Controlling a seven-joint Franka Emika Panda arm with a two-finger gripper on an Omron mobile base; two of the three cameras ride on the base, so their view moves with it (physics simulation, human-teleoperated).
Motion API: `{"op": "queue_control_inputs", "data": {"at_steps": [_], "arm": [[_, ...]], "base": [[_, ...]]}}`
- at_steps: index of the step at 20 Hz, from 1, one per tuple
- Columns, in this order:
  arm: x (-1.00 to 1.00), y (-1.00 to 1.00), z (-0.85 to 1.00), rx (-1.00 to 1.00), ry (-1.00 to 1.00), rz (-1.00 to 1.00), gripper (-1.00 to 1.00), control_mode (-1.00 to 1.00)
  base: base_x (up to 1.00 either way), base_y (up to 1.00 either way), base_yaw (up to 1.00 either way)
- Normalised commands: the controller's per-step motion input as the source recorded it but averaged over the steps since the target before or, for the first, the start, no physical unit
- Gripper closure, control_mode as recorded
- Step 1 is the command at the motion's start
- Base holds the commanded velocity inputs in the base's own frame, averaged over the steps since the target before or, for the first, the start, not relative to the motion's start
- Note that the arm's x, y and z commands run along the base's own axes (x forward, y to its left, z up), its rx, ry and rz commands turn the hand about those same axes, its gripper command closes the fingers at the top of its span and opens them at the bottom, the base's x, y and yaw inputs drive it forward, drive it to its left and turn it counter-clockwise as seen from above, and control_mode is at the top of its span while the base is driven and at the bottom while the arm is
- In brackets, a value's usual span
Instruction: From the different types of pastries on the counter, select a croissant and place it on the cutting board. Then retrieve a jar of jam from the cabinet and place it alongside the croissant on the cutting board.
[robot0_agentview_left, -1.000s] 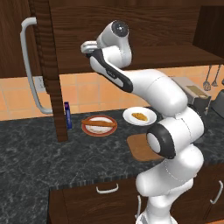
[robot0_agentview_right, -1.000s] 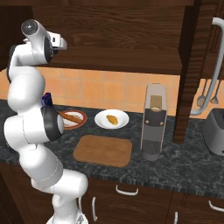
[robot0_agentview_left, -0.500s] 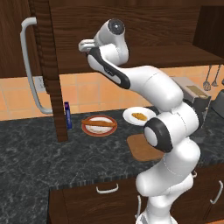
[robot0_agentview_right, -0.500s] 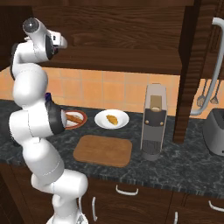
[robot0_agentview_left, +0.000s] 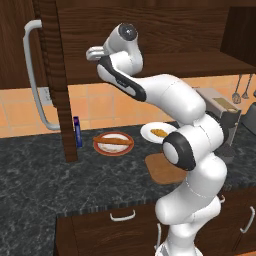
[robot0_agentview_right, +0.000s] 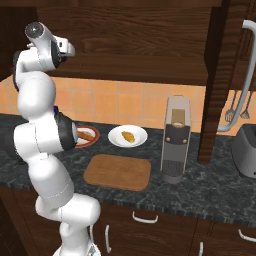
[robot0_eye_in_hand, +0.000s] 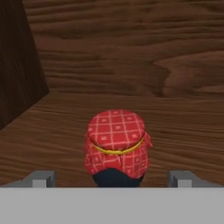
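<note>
Sitting ahead of the open claw (robot0_eye_in_hand: 112, 179) tips: jar of jam (robot0_eye_in_hand: 116, 146).

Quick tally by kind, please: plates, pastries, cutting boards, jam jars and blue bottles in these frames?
Plates: 2, a red-rimmed plate and a white plate
Pastries: 2, a long stick pastry and a croissant
Cutting boards: 1, the cutting board
Jam jars: 1, the jar of jam
Blue bottles: 1, the blue bottle
Total: 7

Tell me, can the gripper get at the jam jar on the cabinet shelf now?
Probably yes. The jar of jam stands ahead of the open gripper fingertips on the cabinet shelf, with nothing in front of it.
</note>
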Motion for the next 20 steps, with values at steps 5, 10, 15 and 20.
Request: {"op": "queue_control_inputs", "data": {"at_steps": [5, 10, 15, 20], "arm": [[0.19, -0.01, 0.0, 0.0, 0.06, 0.02, -1.0, -1.0], [0.14, 0.13, -0.04, 0.0, 0.03, 0.0, -1.0, -1.0], [0.33, 0.05, -0.11, 0.0, 0.01, 0.01, -1.0, -1.0], [0.06, 0.0, 0.0, 0.0, 0.0, 0.01, 1.0, -1.0]], "base": [[0.0, 0.0, 0.0], [0.0, 0.0, 0.0], [0.0, 0.0, 0.0], [0.0, 0.0, 0.0]]}}
